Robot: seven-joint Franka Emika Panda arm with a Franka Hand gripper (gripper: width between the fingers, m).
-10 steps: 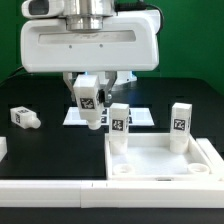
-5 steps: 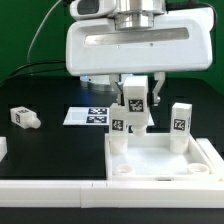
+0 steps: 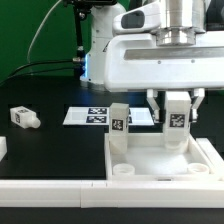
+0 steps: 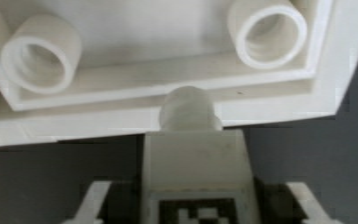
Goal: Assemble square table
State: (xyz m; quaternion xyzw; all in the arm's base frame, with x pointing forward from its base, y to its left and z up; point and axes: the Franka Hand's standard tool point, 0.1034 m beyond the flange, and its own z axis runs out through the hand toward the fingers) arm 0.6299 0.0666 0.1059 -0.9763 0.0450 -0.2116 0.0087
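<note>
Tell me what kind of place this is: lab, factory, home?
Probably a robotics lab test bench: a black table against a green backdrop, a marker board lying on it, and a gripper holding a tagged leg near the square table top.

Backdrop: plain green, flat and unmarked, filling the rear of the exterior view; table: matte black top, dull sheen under bright, even light; marker board: thin white sheet lying flat on the table toward the rear; long white bar: lying along the table's near edge; cable: dark, curving down across the backdrop.
</note>
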